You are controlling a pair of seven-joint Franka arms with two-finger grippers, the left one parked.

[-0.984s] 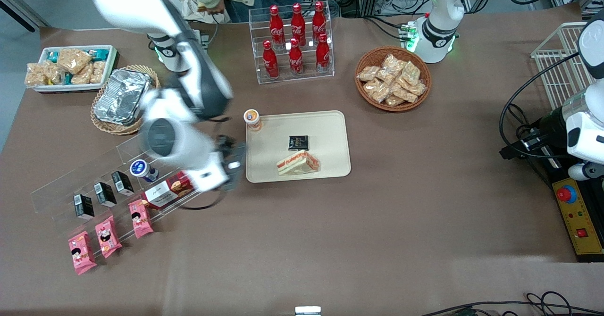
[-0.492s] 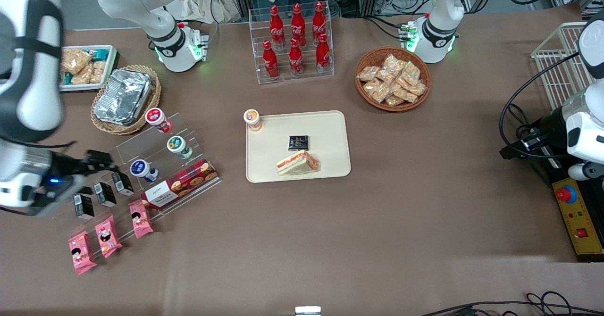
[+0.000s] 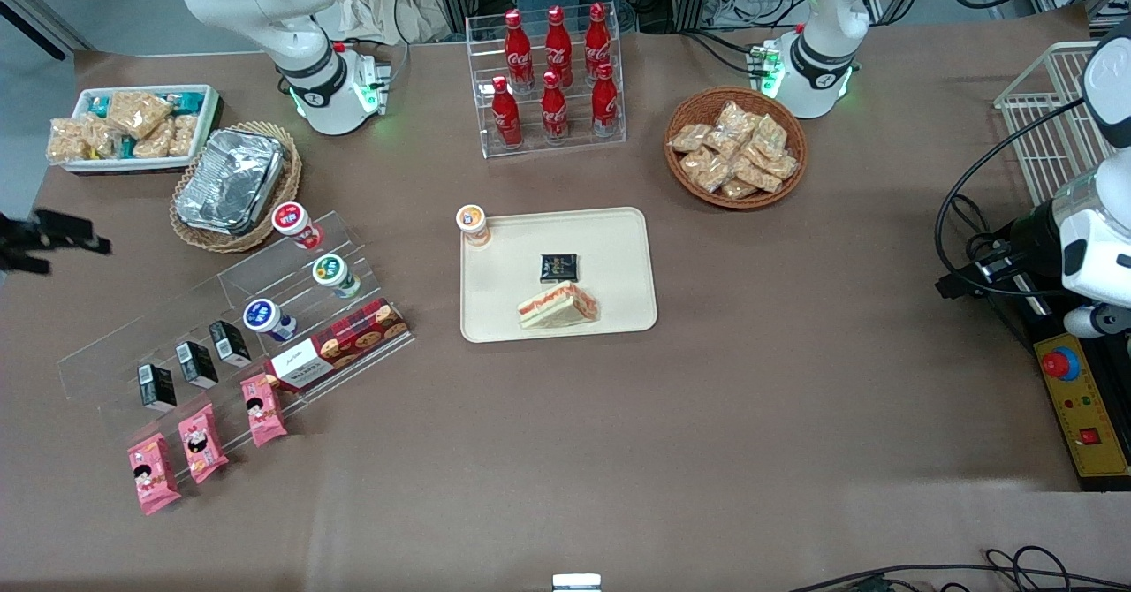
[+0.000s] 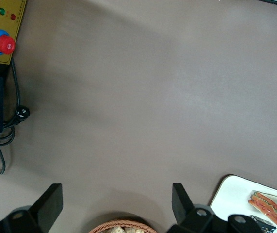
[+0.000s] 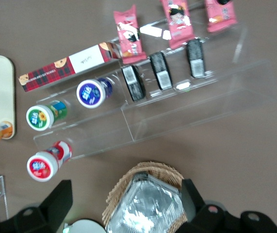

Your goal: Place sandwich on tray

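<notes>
Your sandwich [image 3: 558, 304] already lies flat on the tray [image 3: 618, 256], near the tray's edge closest to the front camera, beside a small dark packet [image 3: 558, 267]. The placing step looks done. Your tool [image 5: 128, 206] hangs with its fingers spread wide and holding nothing, high over the tabletop's working-arm end, above the foil container [image 5: 145, 206]. Nothing more seems needed except parking.

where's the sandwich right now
The sandwich lies on the tray, nearer the front camera than the small black packet; the gripper is at the working arm's table end.
</notes>
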